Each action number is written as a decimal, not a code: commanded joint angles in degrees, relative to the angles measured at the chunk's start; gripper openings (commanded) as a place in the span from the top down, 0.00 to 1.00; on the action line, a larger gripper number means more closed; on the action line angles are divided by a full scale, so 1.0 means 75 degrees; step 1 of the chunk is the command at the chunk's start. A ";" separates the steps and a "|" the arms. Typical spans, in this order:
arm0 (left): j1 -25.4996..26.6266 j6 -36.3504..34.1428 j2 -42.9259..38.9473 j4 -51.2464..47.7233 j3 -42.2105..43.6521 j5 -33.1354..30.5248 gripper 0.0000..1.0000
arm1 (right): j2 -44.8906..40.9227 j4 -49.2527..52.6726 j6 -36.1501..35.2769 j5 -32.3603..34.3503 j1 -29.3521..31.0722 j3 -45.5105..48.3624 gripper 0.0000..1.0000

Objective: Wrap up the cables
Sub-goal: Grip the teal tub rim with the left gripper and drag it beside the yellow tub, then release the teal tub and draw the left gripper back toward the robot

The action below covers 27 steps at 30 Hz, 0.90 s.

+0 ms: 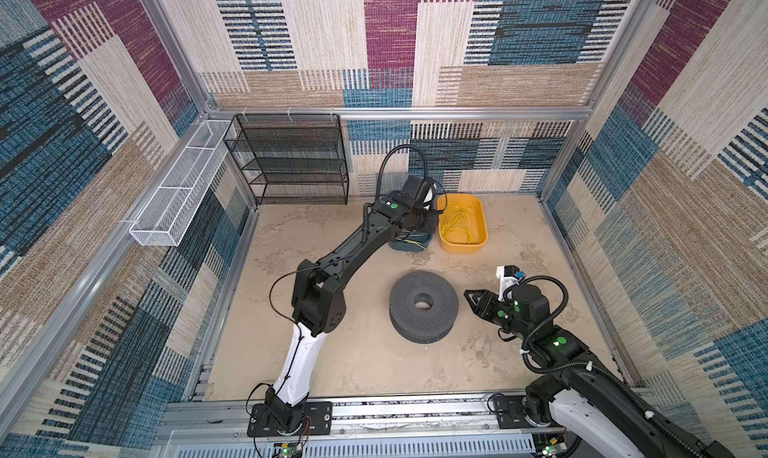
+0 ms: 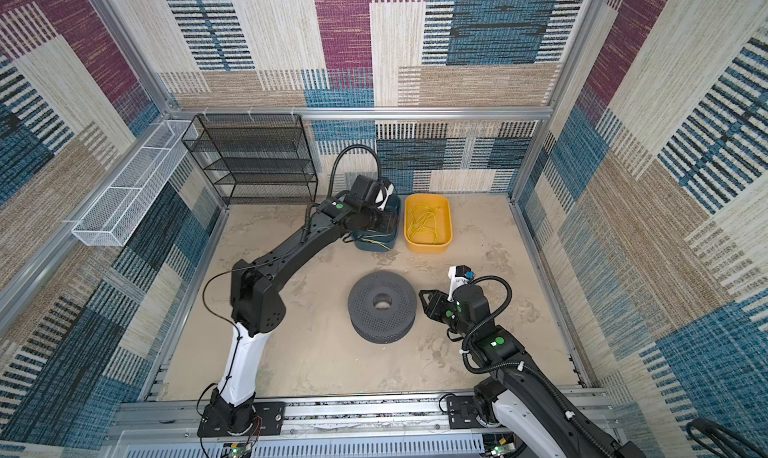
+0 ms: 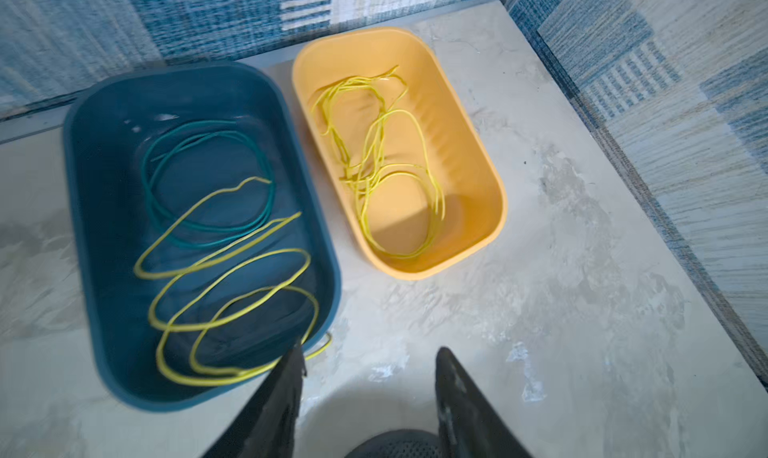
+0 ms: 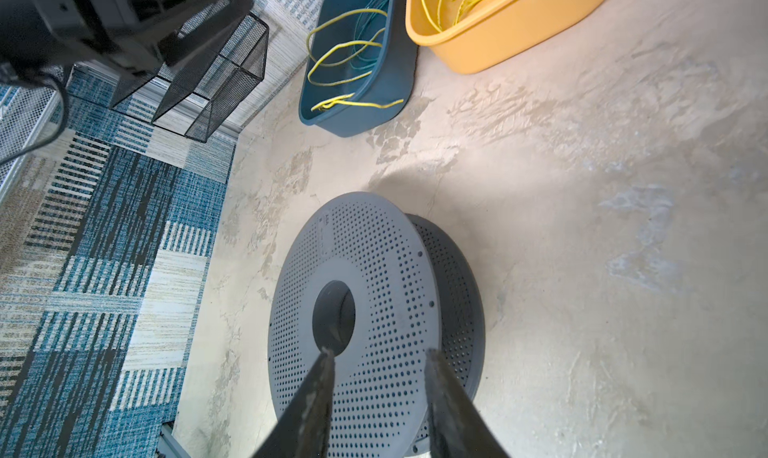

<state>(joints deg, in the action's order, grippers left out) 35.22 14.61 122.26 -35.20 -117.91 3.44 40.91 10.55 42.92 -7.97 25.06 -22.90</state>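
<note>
A loose yellow cable (image 3: 208, 381) lies in loops in the blue bin (image 3: 77, 194) beside a coiled teal wire (image 3: 270, 194). One end of it hangs over the bin's rim. More yellow cables (image 3: 399, 111) lie tangled in the yellow bin (image 3: 478, 164) next to it. My left gripper (image 3: 371, 350) hovers at the blue bin's near corner, open, with nothing between its fingers. In both top views it is hidden under its own wrist. A grey perforated spool (image 1: 403, 306) lies flat mid-table. My right gripper (image 1: 469, 295) stands open and empty just right of the spool, pointing at it.
A black mesh shelf (image 1: 291, 160) stands at the back left. A white mesh basket (image 1: 178, 194) hangs on the left wall. Patterned walls close in the table on three sides. The arms' mounting rail (image 1: 374, 410) runs along the front edge.
</note>
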 commanded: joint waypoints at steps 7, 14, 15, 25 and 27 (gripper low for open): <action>-0.1785 0.0546 -0.1142 0.2177 0.3314 0.1979 0.30 | 0.0683 -0.0425 -0.0935 0.0287 -0.0001 -0.0746 0.35; -0.2007 0.0908 -0.0523 0.2422 0.3244 0.1690 0.37 | 0.1296 -0.0473 -0.1035 0.0523 -0.0004 -0.1166 0.33; -0.2019 0.0993 -0.0507 0.2702 0.3371 0.1739 0.37 | 0.1316 -0.0502 -0.1019 0.0520 -0.0004 -0.1146 0.33; -0.2015 0.1839 0.0276 0.4091 0.3181 0.3431 0.40 | 0.1609 -0.0493 -0.1029 0.0618 -0.0013 -0.1233 0.33; -0.1997 0.1933 0.0345 0.4194 0.3147 0.3534 0.40 | 0.1632 -0.0481 -0.1045 0.0684 -0.0012 -0.1281 0.33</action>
<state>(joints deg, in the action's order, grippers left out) 20.16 26.11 124.27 -8.54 -93.62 26.11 52.93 8.84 35.77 -4.29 24.99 -31.64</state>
